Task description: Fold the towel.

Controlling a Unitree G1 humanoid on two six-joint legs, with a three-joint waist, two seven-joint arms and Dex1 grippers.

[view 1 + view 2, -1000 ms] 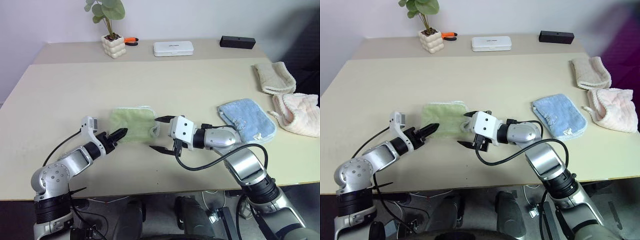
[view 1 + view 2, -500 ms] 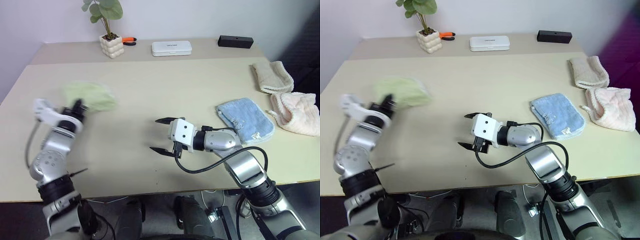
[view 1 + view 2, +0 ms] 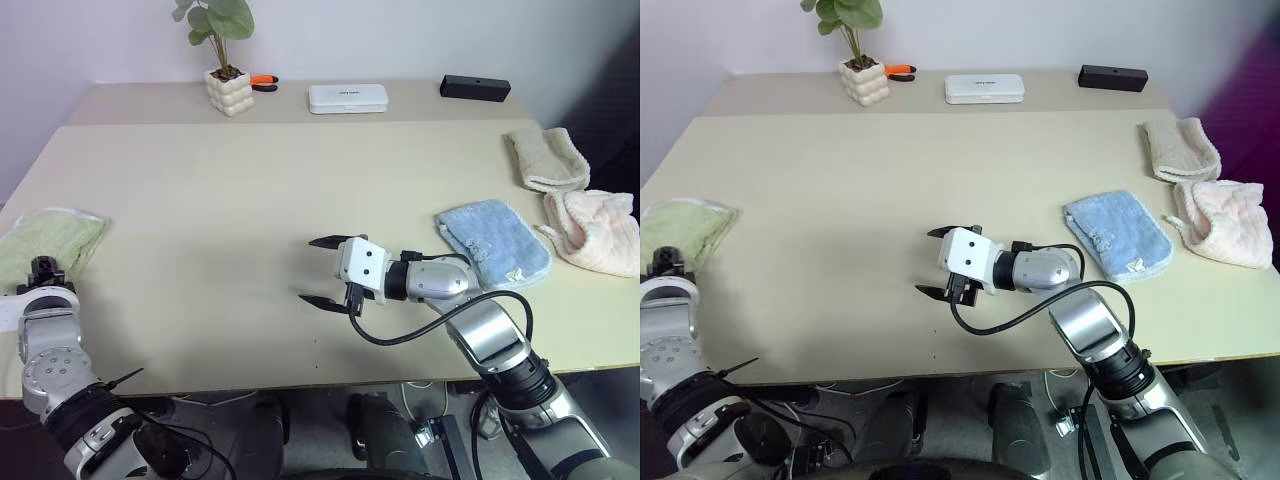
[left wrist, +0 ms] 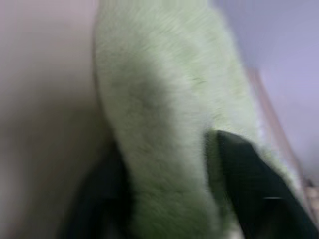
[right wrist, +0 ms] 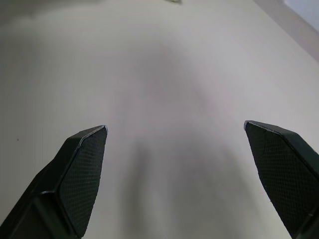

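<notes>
The light green towel (image 3: 48, 238) lies bunched at the far left edge of the table (image 3: 250, 190). My left gripper (image 3: 43, 270) sits right at its near side. In the left wrist view the towel (image 4: 159, 109) runs between the two black fingers (image 4: 249, 189), which stand wide apart around it, so the left gripper (image 4: 169, 169) is open. My right gripper (image 3: 322, 270) hovers open over the bare middle of the table, far from the towel, with nothing between its fingers (image 5: 79, 169).
A light blue towel (image 3: 492, 243), a cream towel (image 3: 545, 157) and a pink towel (image 3: 595, 230) lie at the right. A potted plant (image 3: 227, 92), an orange-handled tool (image 3: 262, 80), a white box (image 3: 346, 97) and a black box (image 3: 475, 87) line the back.
My left arm swung the green towel from the table's middle to its far left edge, and its fingers have spread apart. The right gripper stayed where it was, open.
</notes>
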